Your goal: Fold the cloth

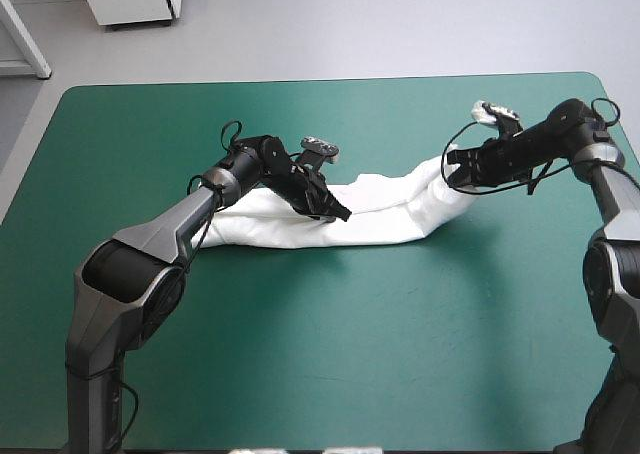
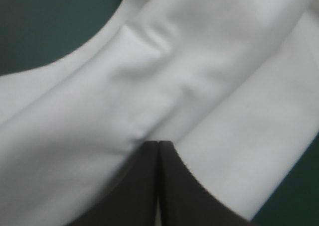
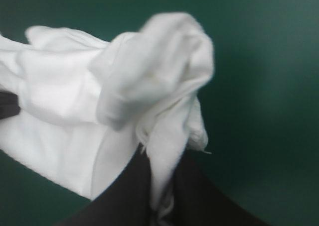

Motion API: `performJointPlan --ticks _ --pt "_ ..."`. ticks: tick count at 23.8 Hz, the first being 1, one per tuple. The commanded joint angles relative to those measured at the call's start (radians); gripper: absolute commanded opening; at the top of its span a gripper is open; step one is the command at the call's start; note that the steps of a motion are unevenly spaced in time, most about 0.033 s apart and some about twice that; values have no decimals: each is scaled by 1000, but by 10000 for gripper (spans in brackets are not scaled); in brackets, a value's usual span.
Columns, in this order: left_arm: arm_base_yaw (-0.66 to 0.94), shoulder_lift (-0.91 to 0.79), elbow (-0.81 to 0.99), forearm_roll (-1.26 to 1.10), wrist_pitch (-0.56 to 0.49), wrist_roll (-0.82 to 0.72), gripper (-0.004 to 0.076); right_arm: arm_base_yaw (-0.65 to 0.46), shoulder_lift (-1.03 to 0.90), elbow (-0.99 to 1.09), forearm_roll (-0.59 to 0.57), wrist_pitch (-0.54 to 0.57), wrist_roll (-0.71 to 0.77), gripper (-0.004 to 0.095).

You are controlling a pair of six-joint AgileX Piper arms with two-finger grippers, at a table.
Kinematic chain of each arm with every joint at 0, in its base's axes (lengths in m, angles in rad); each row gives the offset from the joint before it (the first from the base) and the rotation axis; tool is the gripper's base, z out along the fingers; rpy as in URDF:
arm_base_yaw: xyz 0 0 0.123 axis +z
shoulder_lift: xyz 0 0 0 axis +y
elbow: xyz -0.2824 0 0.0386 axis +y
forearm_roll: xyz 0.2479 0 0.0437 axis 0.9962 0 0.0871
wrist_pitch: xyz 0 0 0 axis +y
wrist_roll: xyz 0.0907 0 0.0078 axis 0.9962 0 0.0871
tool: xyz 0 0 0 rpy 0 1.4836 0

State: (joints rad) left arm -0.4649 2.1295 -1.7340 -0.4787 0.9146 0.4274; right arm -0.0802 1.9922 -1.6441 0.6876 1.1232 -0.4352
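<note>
The white T-shirt [image 1: 390, 209] lies as a long rumpled band across the middle of the teal-green table. My left gripper [image 1: 338, 212] presses down on the band's middle. In the left wrist view its black fingers [image 2: 158, 144] meet in a point on the T-shirt [image 2: 174, 61]. My right gripper [image 1: 452, 172] holds the band's right end slightly off the table. In the right wrist view the T-shirt [image 3: 149, 61] bunches up from between that gripper's [image 3: 162, 173] fingers, which are all but shut on it.
Bare teal-green cover [image 1: 330, 354] stretches wide between the T-shirt and the table's near edge. A narrower bare strip [image 1: 330, 114] runs behind the T-shirt to the far edge.
</note>
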Motion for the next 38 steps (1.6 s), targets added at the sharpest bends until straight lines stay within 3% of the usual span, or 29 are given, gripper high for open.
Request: performJointPlan --ticks 1,15,19,22,25,30,33,38 --pt "-6 -44 -20 17 10 -23 -9 -8 -124 -81 48 31 9 -16" --pt "-6 -49 -28 47 17 -54 -9 -15 -219 -113 97 57 9 -17" --pt "-4 -145 -125 233 115 -129 -9 -8 -219 -113 115 57 9 -17" --pt "21 -282 -217 362 171 -159 -9 4 -219 -113 234 55 -23 -17" --pt "109 -414 -224 394 198 -159 -9 60 -219 -114 317 36 -30 -17" --pt "306 -593 -224 406 222 -181 -9 224 -215 -114 371 -93 -32 -17" --pt "354 -657 -219 404 218 -183 -9 302 -200 -123 382 -182 -32 -17" --pt "360 -712 -198 402 215 -183 -9 426 -106 -215 382 -207 -25 -16"
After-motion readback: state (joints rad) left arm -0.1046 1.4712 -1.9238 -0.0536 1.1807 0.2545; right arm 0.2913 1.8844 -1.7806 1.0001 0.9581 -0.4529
